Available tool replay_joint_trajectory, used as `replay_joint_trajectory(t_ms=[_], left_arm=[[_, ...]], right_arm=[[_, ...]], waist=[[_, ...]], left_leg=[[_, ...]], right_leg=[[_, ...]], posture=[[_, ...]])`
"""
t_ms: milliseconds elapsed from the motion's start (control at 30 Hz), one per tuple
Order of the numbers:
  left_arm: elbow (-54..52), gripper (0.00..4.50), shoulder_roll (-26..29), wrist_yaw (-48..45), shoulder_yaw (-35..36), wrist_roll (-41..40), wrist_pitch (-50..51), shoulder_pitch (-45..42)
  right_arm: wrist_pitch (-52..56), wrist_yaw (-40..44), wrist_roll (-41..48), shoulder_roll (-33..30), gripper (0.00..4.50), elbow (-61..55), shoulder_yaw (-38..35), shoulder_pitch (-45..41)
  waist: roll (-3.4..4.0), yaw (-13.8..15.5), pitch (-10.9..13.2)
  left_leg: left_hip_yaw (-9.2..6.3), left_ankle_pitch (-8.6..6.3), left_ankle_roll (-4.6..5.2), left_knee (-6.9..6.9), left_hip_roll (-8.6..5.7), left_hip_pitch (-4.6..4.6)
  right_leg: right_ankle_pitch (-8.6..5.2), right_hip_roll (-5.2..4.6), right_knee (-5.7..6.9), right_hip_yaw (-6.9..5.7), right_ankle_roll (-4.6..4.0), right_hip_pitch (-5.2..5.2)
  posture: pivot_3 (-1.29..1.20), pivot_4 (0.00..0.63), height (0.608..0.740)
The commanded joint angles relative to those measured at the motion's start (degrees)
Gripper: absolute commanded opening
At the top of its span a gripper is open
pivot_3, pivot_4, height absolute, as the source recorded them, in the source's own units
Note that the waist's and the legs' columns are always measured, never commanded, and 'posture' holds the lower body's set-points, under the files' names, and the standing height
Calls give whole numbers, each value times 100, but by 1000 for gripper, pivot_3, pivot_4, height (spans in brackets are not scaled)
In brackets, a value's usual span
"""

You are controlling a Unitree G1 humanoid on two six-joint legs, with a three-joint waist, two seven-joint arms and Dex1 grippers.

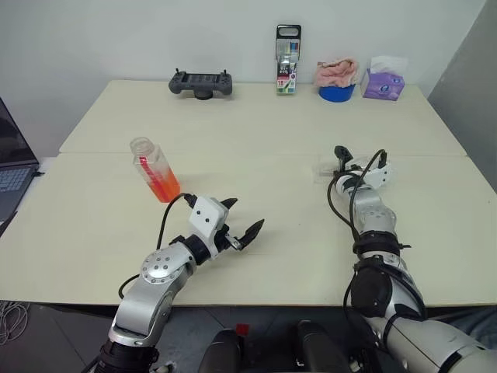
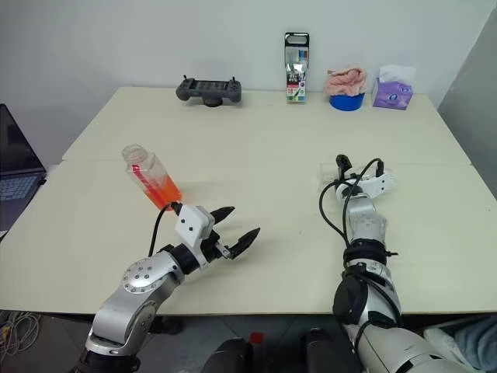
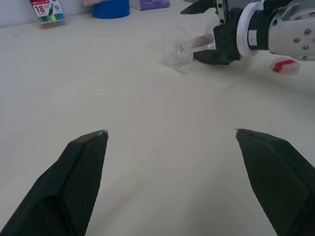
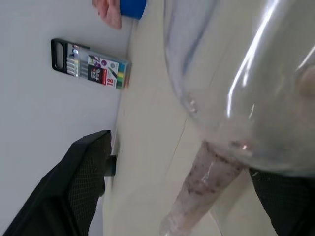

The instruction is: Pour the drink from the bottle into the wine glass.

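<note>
1. Glass first: the wine glass lies on its side on the table, foot towards the left arm, stem running into the right gripper, whose fingers straddle it without yet pinching.
2. The bottle, uncapped, stands to the left of the left gripper, whose fingers are spread and empty.
3. The left wrist view shows a red cap beside the right wrist; the head views don't.
</note>
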Motion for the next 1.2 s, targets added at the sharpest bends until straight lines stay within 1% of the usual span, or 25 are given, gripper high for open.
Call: replay_joint_trajectory(t_ms=[33, 100, 167, 267, 300, 333, 400, 467, 567, 600, 700, 767, 933, 1200], left_arm=[[-202, 4500, 45, -43, 89, -21, -38, -2], [-193, 4500, 55, -45, 109, -30, -25, -13], [-178, 4500, 74, -59, 145, -52, -15, -9], [-275, 4500, 119, -80, 227, -125, 27, 78], [-330, 4500, 117, -69, 295, -185, 60, 123], [-383, 4500, 119, -60, 362, -238, 91, 161], [-541, 4500, 155, -51, 540, -368, 182, 273], [-715, 4500, 185, -33, 771, -516, 280, 408], [-1113, 4500, 279, -52, 1131, -829, 499, 715], [-1250, 4500, 312, -50, 1239, -949, 589, 817], [-1598, 4500, 387, 5, 1508, -1231, 803, 1089], [-1847, 4500, 462, 26, 1670, -1355, 896, 1301], [-2134, 4500, 498, 167, 1910, -1591, 1051, 1581], [-2272, 4500, 659, 114, 1957, -1550, 979, 1976]], right_arm=[[-233, 55, -32, -88, 3193, 157, -13, -66], [-217, 82, -65, -71, 2441, 61, 73, -20], [-114, 93, -213, -17, 1673, -273, 296, 150], [33, 195, -536, 29, 622, -934, 810, 434], [57, 258, -683, 27, 329, -1169, 1040, 519], [77, 327, -821, 22, 244, -1383, 1263, 589], [82, 561, -1177, 14, 244, -1892, 1829, 695], [-152, 951, -1812, -65, 244, -2338, 2585, 775], [-942, 1631, -3009, -243, 244, -2631, 3820, 886], [-1204, 1787, -3299, -262, 244, -2630, 4107, 915], [-1687, 2048, -3675, -152, 243, -2408, 4487, 967], [-2176, 2261, -4104, -158, 243, -2174, 4856, 1044], [-2823, 2433, -4544, -121, 243, -1634, 5119, 1238], [-3226, 2357, -4761, 48, 243, -643, 5056, 1260]], waist=[[0, 0, 0], [1, -1, 0], [1, -2, 0], [3, -1, -1], [4, -1, -1], [4, 3, -1], [9, 1, 2], [16, -8, 6], [25, -84, 12], [25, -105, 11], [24, -120, 11], [24, -121, 11], [23, -52, 11], [22, -44, 10]], left_leg=[[1, 0, 0, 0, 0, 0], [1, 0, 0, 0, 0, -1], [1, 0, 0, 0, 1, -1], [-2, 0, 0, -1, 1, -1], [-3, 0, 0, -1, 1, -1], [-2, 0, 0, -1, 1, -1], [-3, 0, 0, -1, 0, -3], [-2, 0, 0, -1, 1, -3], [0, 0, 0, -4, 6, -4], [-1, 0, 0, -5, 9, -3], [-6, 0, 0, -11, 19, 3], [-8, 0, -1, -11, 20, 3], [-7, 0, -2, -7, 12, 0], [-4, 0, -3, -6, 12, 1]], right_leg=[[0, 0, 0, 1, 0, 0], [0, 0, 1, 2, 0, -1], [0, 0, 1, 3, 0, -2], [0, 0, 2, 0, 0, -2], [0, 0, 2, 0, 0, -2], [0, 0, 2, 1, 0, -2], [0, -2, 1, 1, 0, -3], [0, -1, 1, 1, 0, -7], [-2, 4, 4, 3, 0, -14], [-2, 8, 4, 2, 0, -14], [-5, 16, 3, -3, 1, -11], [-4, 18, 2, -4, -1, -10], [-4, 12, -7, -1, -4, -6], [-6, 12, -8, 3, -10, -7]], posture=[[0, 150, 740], [0, 150, 740], [0, 150, 740], [0, 150, 740], [0, 150, 740], [0, 150, 740], [0, 150, 740], [0, 150, 740], [0, 150, 740], [0, 150, 740], [0, 150, 740], [0, 150, 740], [0, 150, 740], [0, 150, 740]])
